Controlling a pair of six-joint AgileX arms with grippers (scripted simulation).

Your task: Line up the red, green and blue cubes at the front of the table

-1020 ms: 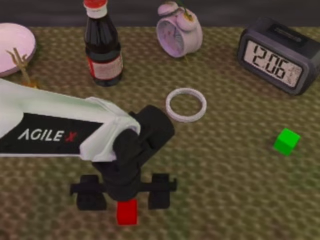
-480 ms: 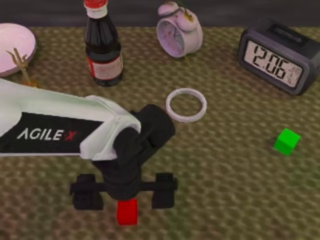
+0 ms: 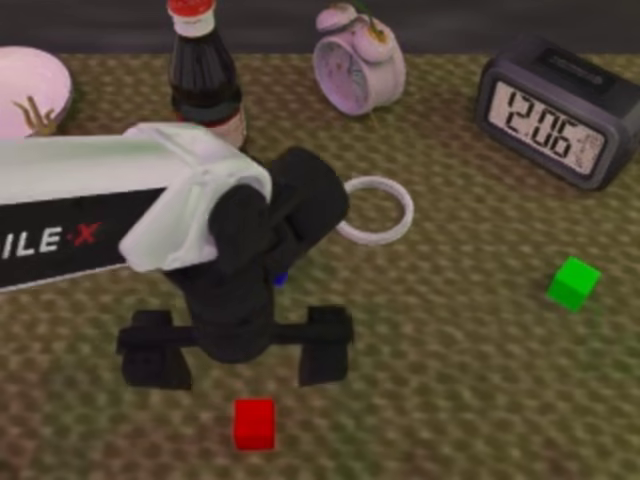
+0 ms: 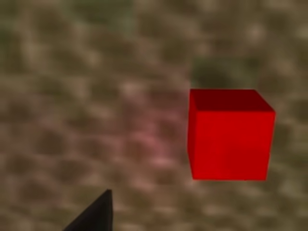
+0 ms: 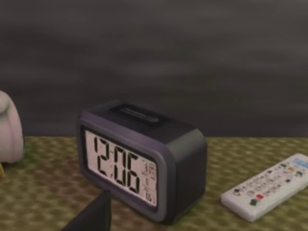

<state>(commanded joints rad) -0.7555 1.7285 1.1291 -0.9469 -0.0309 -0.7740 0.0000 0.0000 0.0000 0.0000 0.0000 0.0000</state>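
My left gripper (image 3: 237,352) hangs with its jaws spread wide and empty above the table (image 3: 450,380), the red cube (image 3: 254,423) resting just in front of it, the green cube (image 3: 574,283) well off to its right.

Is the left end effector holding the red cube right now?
No. In the top view the red cube sits alone on the table, clear of the open left end effector behind it.
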